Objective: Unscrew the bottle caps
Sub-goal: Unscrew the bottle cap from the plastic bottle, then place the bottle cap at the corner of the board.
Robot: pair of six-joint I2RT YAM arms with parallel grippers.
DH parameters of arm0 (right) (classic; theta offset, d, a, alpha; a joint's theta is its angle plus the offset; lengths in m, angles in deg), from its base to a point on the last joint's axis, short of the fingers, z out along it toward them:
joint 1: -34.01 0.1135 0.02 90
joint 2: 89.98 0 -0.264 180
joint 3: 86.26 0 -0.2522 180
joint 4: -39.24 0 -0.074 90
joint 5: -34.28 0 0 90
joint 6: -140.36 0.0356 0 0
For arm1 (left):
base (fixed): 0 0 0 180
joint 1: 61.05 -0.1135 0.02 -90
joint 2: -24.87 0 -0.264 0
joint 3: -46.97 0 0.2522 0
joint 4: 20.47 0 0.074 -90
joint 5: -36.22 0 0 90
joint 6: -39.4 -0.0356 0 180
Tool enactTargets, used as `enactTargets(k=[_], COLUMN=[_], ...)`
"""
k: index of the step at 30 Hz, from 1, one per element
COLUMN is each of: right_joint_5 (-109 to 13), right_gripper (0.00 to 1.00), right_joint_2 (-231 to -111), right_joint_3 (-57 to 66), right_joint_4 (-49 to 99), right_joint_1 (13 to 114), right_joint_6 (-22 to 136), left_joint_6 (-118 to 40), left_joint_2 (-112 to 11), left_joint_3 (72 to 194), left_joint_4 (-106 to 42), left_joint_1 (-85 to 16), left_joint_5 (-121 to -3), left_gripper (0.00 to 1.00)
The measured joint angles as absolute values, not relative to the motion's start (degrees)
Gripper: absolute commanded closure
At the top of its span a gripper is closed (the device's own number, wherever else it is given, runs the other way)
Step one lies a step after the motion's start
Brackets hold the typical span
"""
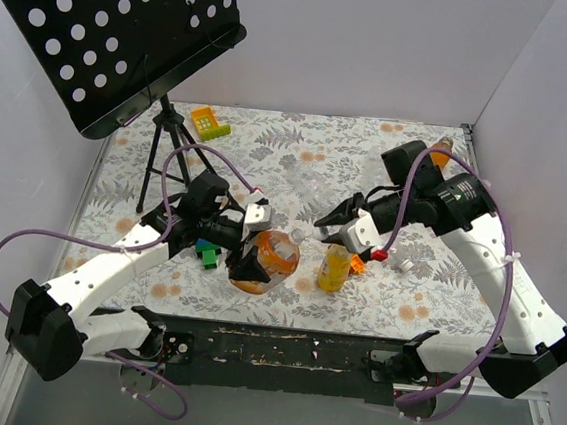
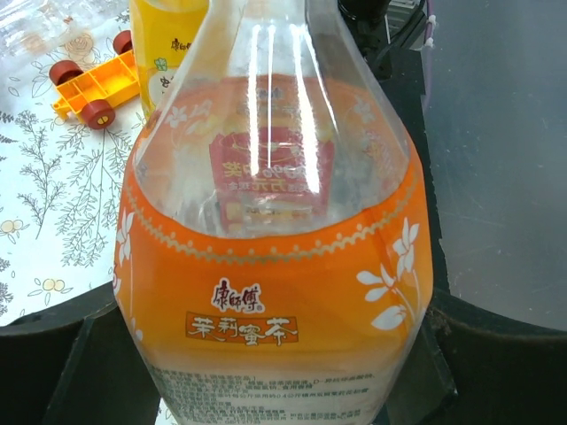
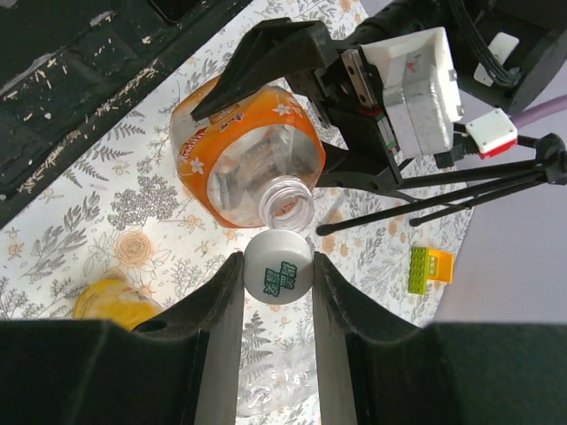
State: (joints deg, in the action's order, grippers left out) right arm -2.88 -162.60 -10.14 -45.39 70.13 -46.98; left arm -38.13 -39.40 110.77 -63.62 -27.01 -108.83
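Observation:
My left gripper (image 1: 255, 260) is shut on the body of an orange-labelled clear bottle (image 2: 275, 292), which lies tilted over the table (image 1: 264, 254). The bottle's neck (image 3: 288, 202) is open and bare. My right gripper (image 3: 277, 276) is shut on the white cap (image 3: 277, 266) with green print, held just off the neck and apart from it. In the top view the right gripper (image 1: 323, 222) sits just right of the bottle's mouth. A yellow bottle (image 1: 334, 268) stands upright between the arms; its cap is hidden by my right arm.
A small orange toy car (image 2: 89, 84) lies beside the yellow bottle. A green-and-blue block (image 1: 207, 255) sits under my left arm. A black music stand (image 1: 110, 35) stands at the back left, a yellow-green block (image 1: 209, 122) behind it, and another orange bottle (image 1: 440, 147) at the back right.

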Motion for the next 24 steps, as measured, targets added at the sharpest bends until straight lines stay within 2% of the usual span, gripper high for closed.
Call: enactTargets(k=[5,10,14,24], right_joint_5=[-3.04,-4.7,-10.34,-19.19], right_gripper=[0.99,0.99,0.99,0.99], right_joint_2=[-162.09,-157.17,-152.93,-154.51], right_joint_3=[-9.62,-3.11,5.53,16.0], right_joint_4=[-36.39,-18.47,-9.0,-5.96], right_joint_1=[67.13,51.59,42.76,30.61], right_joint_6=[-30.06,-1.58,14.94,25.13], left_joint_6=[-36.36,-32.98,-30.13,-26.77], left_joint_2=[-37.11,-27.97,-22.81,-17.65], left_joint_3=[109.09,104.94,102.36,95.8], left_joint_4=[-63.03,-59.53,-55.58,-49.46], left_joint_1=[-27.05,-27.05,-27.09,-27.09], left_joint_5=[-106.44,-100.83,-97.85,-94.64], left_gripper=[1.0,1.0,1.0,1.0])
